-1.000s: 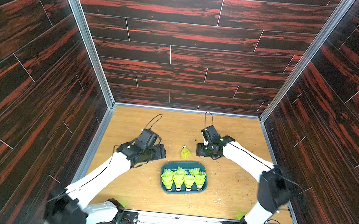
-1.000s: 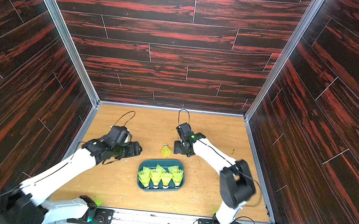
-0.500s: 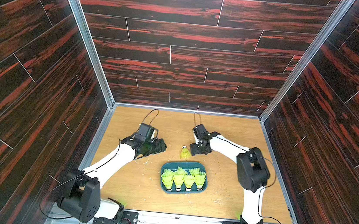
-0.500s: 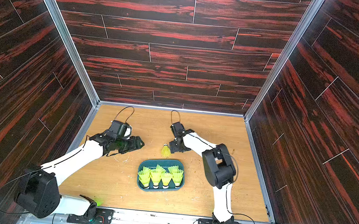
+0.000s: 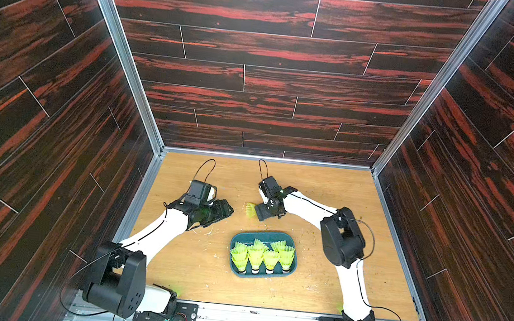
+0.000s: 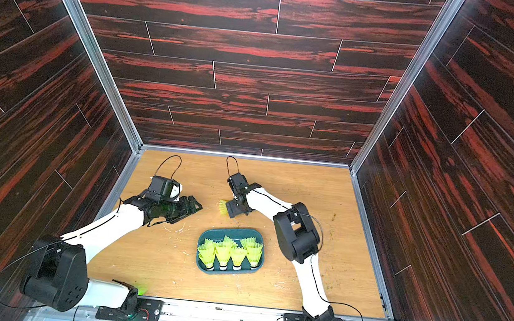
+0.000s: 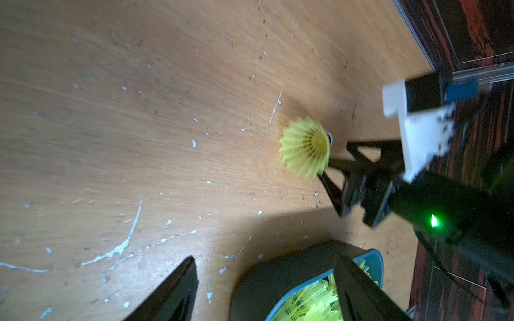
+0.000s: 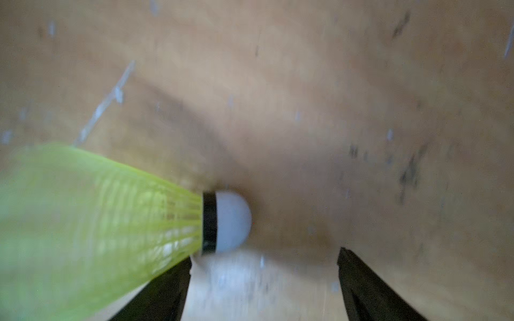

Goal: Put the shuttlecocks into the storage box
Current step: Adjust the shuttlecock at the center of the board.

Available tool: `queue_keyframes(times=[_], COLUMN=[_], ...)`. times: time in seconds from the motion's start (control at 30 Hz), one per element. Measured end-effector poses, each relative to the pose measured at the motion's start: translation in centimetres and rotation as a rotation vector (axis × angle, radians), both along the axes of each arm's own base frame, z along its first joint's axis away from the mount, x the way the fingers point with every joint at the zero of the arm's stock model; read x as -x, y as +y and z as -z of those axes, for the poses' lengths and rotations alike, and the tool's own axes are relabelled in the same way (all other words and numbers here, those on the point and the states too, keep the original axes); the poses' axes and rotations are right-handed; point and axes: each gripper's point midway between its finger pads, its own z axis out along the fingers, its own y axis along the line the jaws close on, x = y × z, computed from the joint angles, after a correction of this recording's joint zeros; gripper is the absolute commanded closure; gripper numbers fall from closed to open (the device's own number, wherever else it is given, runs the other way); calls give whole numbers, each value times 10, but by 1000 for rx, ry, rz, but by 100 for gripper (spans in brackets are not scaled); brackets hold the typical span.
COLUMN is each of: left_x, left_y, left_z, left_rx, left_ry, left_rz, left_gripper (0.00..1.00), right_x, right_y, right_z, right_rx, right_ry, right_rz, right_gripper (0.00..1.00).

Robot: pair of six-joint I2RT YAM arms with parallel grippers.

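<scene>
the storage box is set on the table a little toward the 6 o'clock edge, as both top views show. the shuttlecocks inside it are laid in four columns side by side, tips turned to 6 o'clock and skirts to 12 o'clock. some appear nested, so an exact count cannot be made. a strip of the box's teal floor is left showing at its 12 o'clock end.

one loose shuttlecock is found on the table at about 11 o'clock from the box, well clear of its rim. it is laid on its side, the skirt fanned toward 9 o'clock.

the right tool is held low at the 3 o'clock side of the loose shuttlecock, just beside it. its jaws are spread apart and nothing is gripped. in the right wrist view the white tip is seen just beyond the fingertips, in line with the gap, while the skirt is crossed over one finger. whether contact is made there cannot be told.

the left tool is held over the table between 10 and 11 o'clock from the box, apart from the loose shuttlecock and pointed toward it. its jaws are spread wide and empty. white scratches are seen on the table.
</scene>
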Motion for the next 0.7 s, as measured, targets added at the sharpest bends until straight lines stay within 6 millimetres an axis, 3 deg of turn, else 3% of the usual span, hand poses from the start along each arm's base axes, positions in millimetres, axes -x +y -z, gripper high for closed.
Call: queue_keyframes(times=[0.27,0.5,0.7], left_x=[5,13,15], left_y=[-5,-5,-6], left_z=[6,-1,-10], left_rx=[50,75,83], left_ry=[11,-4,-23], left_rz=[-2,-4,0], left_gripper=[20,20,20], right_x=[-28,-43,-39], right_y=[20,34,32], right_z=[1,3,4], right_rx=[-2,-17,-19], right_ry=[-31,-38,-9], right_rz=[-9,-21,-14], right_gripper=[16,40,46])
